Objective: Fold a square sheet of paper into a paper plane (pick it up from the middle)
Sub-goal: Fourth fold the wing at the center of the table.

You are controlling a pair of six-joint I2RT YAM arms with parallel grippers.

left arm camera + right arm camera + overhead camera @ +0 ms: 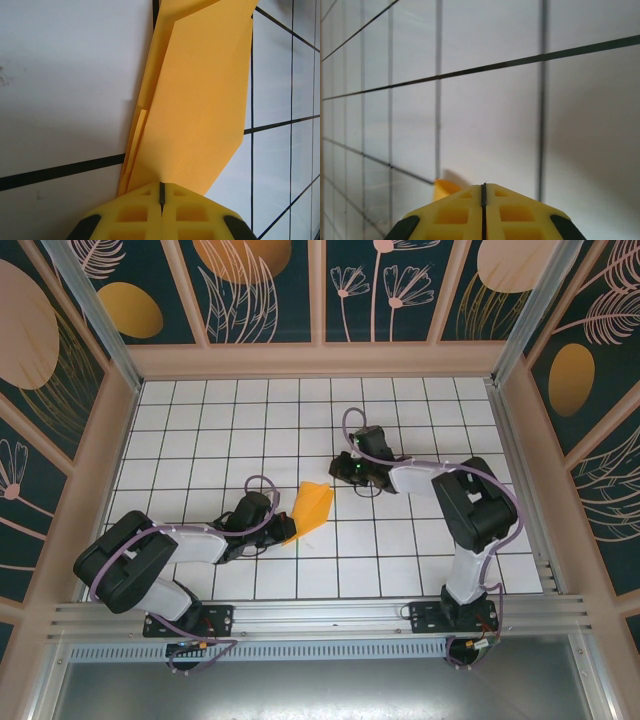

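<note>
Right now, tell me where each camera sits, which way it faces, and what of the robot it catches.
Top: above and behind the bases, looking down on the table; both arms, left hand, right hand, paper.
Left wrist: on the left arm, looking along its shut hand at the paper it pinches.
Right wrist: on the right arm, looking past its slightly open hand across the table.
Shared: all three see the paper; the right wrist catches a corner.

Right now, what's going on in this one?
The left pincer is shut on one end of the orange-yellow paper, which is already folded into a layered, tapered shape over the white grid table. The right pincer is slightly open with nothing in it, close to the paper but not touching it. The folding looks unfinished.
</note>
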